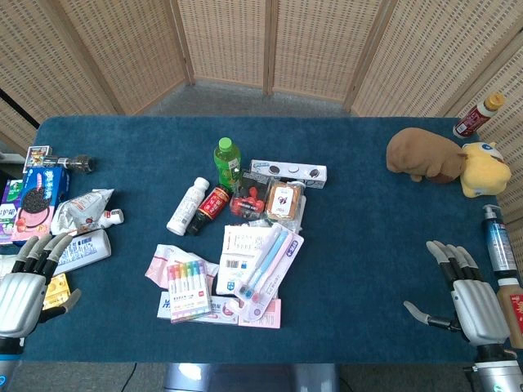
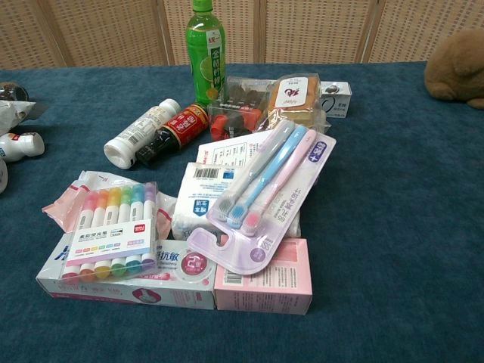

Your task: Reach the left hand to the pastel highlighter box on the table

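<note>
- Blue felt table (image 1: 368,245), cluttered around its middle.
- Pastel highlighter box (image 1: 189,288) lies near the front edge, left of centre, resting on a toothpaste carton (image 2: 128,283) and a pink pouch (image 2: 64,203).
- Left hand (image 1: 29,282): front-left corner, fingers apart, holding nothing, well apart from the box.
- Right hand (image 1: 467,298): front-right corner, fingers spread, holding nothing.
- Head view alone shows both hands, plus a cookie pack (image 1: 33,204) and a plush toy (image 1: 441,159).
- Chest view shows no hands; it gives the toothbrush pack (image 2: 261,197) overlapping a pink box (image 2: 265,283), and a green bottle (image 2: 206,49) standing upright.
</note>
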`<state>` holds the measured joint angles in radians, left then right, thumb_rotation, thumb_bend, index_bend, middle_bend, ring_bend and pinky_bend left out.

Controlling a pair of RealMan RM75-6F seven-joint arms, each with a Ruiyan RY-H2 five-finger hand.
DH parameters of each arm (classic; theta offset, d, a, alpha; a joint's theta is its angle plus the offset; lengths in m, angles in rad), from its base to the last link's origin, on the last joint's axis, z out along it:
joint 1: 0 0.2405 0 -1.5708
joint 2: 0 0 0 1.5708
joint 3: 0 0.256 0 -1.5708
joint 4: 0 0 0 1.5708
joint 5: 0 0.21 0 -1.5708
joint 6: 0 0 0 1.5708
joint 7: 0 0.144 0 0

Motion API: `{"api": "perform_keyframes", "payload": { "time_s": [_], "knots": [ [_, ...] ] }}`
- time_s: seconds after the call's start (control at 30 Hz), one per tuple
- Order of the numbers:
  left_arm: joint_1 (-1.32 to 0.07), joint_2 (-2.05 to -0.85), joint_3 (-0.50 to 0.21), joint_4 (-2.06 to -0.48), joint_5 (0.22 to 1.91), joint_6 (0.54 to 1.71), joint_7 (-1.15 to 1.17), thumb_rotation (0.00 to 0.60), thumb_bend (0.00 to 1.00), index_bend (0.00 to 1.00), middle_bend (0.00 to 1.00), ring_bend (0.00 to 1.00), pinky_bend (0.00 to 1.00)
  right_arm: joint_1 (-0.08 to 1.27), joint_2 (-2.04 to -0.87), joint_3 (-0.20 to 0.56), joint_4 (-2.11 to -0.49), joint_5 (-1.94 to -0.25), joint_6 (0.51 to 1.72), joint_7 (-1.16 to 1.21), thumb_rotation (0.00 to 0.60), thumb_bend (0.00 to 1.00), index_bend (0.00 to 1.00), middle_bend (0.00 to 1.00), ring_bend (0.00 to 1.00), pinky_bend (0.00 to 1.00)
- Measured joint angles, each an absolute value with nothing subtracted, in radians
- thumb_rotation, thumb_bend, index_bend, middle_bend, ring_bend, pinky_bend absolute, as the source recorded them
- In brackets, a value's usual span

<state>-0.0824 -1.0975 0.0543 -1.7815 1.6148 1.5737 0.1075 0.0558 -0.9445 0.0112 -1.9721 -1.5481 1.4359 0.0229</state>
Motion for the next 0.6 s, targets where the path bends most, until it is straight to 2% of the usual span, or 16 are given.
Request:
{"api": "perform_keyframes", "payload": {
  "time_s": [0.33,0.6],
  "knots": [
    [-0.096,-1.091,0.056,-1.777,1.632,1.528,0.110,0.600,0.29,0.01,0.00,0.00,0.00,0.058,-0.946,0.007,-1.971,-1.559,1.435,0.035,0.368,0.22,0.00,0.00,0.00,0.00],
    [-0.184,-1.080,0.057,-1.736,1.695,1.399,0.099,0.600,0.30,0.00,0.00,0.00,0.00,0.038,-0.928,-0.004,-1.989,-1.579,1.466,0.028,0.367,0.22,0.00,0.00,0.00,0.00]
  ]
}}
